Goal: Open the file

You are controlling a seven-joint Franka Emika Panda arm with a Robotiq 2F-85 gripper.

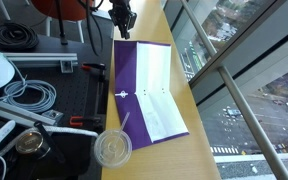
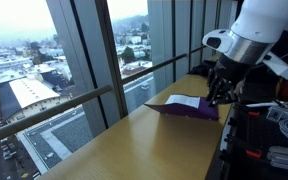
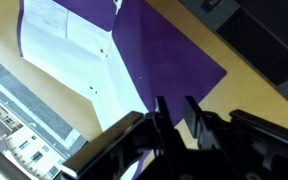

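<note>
The file [image 1: 144, 90] is a thin purple folder lying open but partly bent up on the wooden table [image 1: 199, 150]. Its purple cover is on one side and white paper sheets [image 1: 159, 95] on the other. It also shows in an exterior view [image 2: 189, 106] and in the wrist view [image 3: 164, 60], with the white sheets [image 3: 69, 45] beside the purple cover. My gripper [image 1: 122, 16] hangs above the folder's far end, also seen in an exterior view [image 2: 219, 95]. In the wrist view its fingers [image 3: 174, 112] stand a narrow gap apart with nothing between them, just over the purple cover's edge.
A clear plastic cup with a straw [image 1: 113, 149] stands at the folder's near corner. A black bench with coiled cables [image 1: 29, 95] and tools borders the table. Window glass and a railing [image 1: 209, 60] run along the other side.
</note>
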